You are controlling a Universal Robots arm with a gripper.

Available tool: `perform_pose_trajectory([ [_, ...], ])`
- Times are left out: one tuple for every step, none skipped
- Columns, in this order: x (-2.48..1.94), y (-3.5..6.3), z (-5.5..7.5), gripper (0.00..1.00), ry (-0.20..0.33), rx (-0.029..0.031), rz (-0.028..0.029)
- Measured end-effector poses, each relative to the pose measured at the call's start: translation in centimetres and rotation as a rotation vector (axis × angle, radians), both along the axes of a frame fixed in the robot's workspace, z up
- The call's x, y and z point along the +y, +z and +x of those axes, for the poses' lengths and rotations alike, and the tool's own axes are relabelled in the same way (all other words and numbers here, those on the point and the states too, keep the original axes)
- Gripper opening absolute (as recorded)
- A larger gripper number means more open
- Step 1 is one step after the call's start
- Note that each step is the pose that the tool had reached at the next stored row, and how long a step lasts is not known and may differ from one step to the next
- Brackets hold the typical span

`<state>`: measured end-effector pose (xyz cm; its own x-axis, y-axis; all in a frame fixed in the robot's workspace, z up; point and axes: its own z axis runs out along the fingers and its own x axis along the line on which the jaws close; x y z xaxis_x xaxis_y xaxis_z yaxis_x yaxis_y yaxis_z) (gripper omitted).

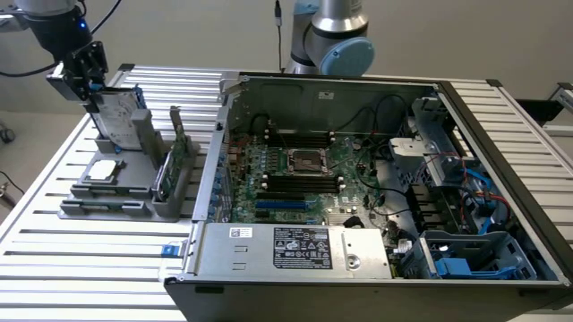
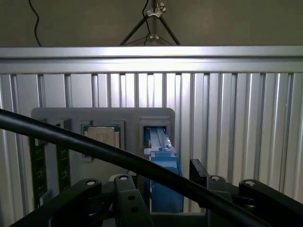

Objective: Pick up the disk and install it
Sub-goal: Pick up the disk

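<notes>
The disk stands on edge at the back of the grey holder on the exterior view's left, silver-grey with a white label and leaning slightly. My gripper comes down on its top edge from above. In the wrist view the disk's blue carrier frame runs up between my fingers, which sit close on both sides, and its far end is at the holder's slot. The gripper looks shut on the disk.
A small square silver chip and a thin green circuit card also sit in the holder. The open computer case fills the exterior view's right, with a blue drive bay at its near corner. A black cable crosses the wrist view.
</notes>
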<state>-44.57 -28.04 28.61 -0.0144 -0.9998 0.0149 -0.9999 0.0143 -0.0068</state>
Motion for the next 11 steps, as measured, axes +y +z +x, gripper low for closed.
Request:
perform_pose_trajectory([
  [0.00, -0.03, 0.00, 0.54, -0.001, 0.0001, 0.0000],
  [0.00, -0.06, 0.00, 0.54, -0.001, 0.0001, 0.0000],
  [0.00, -0.08, -0.01, 0.52, -0.002, 0.0002, -0.0001],
  [0.00, -0.11, -0.01, 0.52, -0.002, 0.0002, -0.0001],
  [0.00, -0.14, -0.01, 0.52, -0.003, 0.0001, 0.0000],
  [0.00, -0.16, -0.01, 0.45, -0.004, 0.0001, 0.0000],
  [0.00, -0.18, -0.01, 0.45, -0.004, 0.0001, 0.0000],
  [0.00, -0.21, -0.01, 0.45, -0.005, 0.0001, 0.0000],
  [0.00, -0.23, -0.01, 0.45, -0.006, 0.0001, -0.0001],
  [0.01, -0.25, -0.02, 0.45, -0.007, 0.0001, -0.0002],
  [0.00, -0.26, -0.02, 0.45, -0.008, 0.0001, -0.0005],
])
